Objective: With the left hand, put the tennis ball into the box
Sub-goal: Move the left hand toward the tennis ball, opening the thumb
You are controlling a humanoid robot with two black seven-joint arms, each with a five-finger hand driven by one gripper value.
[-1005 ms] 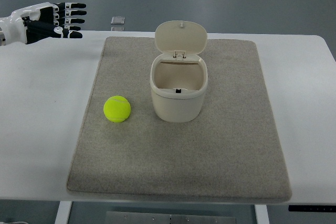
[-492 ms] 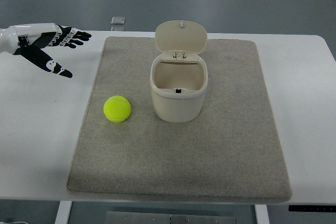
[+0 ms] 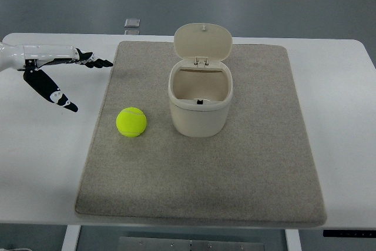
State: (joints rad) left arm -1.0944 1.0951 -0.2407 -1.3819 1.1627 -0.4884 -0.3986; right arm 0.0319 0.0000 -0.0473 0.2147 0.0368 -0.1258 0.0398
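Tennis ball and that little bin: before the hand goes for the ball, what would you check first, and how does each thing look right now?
1. Ball lies free on the mat, nothing on it: ok.
2. Left hand is open, thumb spread from the fingers, holding nothing: ok.
3. Way from hand to ball is bare table and mat: ok.
4. Box has its lid tipped up, mouth open: ok.
5. Box stands upright beside the ball, apart from it: ok.
6. Whether the ball fits the mouth easily: looks so, cannot tell for sure.
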